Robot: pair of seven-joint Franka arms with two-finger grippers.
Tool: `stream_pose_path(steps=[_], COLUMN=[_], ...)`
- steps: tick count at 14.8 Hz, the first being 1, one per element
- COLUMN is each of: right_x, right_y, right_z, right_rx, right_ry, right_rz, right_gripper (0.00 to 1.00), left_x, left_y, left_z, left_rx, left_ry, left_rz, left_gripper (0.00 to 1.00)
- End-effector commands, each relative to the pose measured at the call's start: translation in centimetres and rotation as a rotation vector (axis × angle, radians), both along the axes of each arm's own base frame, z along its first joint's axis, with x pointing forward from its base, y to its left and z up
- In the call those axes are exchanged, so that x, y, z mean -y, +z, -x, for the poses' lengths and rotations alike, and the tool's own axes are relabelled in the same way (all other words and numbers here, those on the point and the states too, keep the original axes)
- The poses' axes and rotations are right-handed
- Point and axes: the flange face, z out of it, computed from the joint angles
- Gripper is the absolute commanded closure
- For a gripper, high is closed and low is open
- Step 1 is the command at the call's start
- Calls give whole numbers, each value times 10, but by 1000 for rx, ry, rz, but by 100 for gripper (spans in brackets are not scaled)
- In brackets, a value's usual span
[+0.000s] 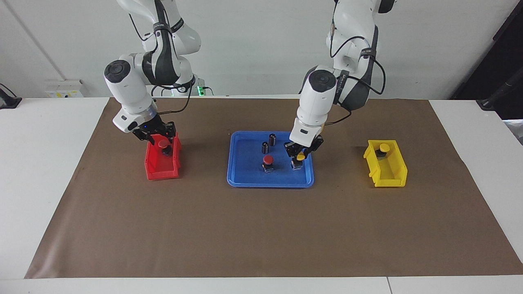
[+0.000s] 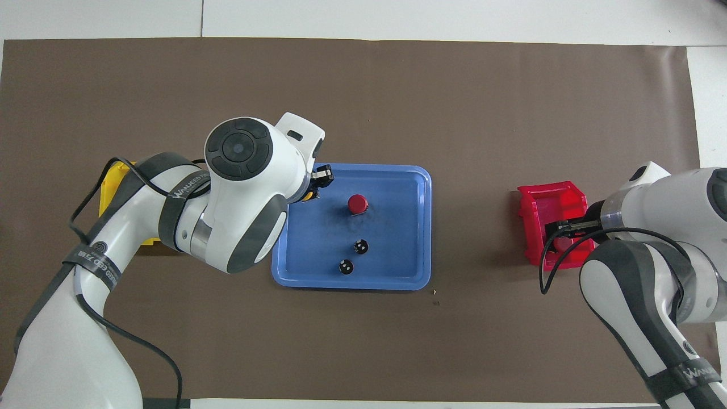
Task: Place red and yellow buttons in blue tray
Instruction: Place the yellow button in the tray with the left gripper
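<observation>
A brown mat (image 1: pixel 261 228) covers the white tabletop (image 1: pixel 45 171) before a pale wall. The left hand (image 1: pixel 300 157) is clamped on a yellow button (image 1: pixel 300 156) above the blue tray (image 1: pixel 245 179), to one side of a red button (image 1: pixel 267 160). The right hand (image 1: pixel 161 139) is above another red button in the red bin (image 1: pixel 157 169), not yet gripping it.
</observation>
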Motion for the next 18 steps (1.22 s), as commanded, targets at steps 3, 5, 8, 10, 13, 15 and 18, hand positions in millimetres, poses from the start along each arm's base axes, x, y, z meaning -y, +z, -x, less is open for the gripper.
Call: stream_pose_path(steps=[3,5,8,10,13,15,18], right_x=[13,13,12,14,19,19,17], right_y=[-26,-30,-34,-36,-40,-41,-43], right_z=[2,4,8,11,16,17,20], right_rx=[0,-1,-10,-16,-23,-26,-32], right_ry=[3,3,11,24,34,34,37], right_rz=[-1,0,-1,-3,-4,-5,-5], right_gripper=[32,32,32,33,33,33,41], left_x=[18,18,27,27,11,-42,-141], left_y=[-38,-38,-32,-22,15,38,57], left_z=[8,8,13,13,8,-12,-40], left_rx=[-4,-10,-11,-25,-67,-92,-153], left_ry=[29,25,13,11,2,-33,-102], left_rz=[5,-1,-2,-9,-33,-39,-46], left_gripper=[98,61,31,22,10,6,6])
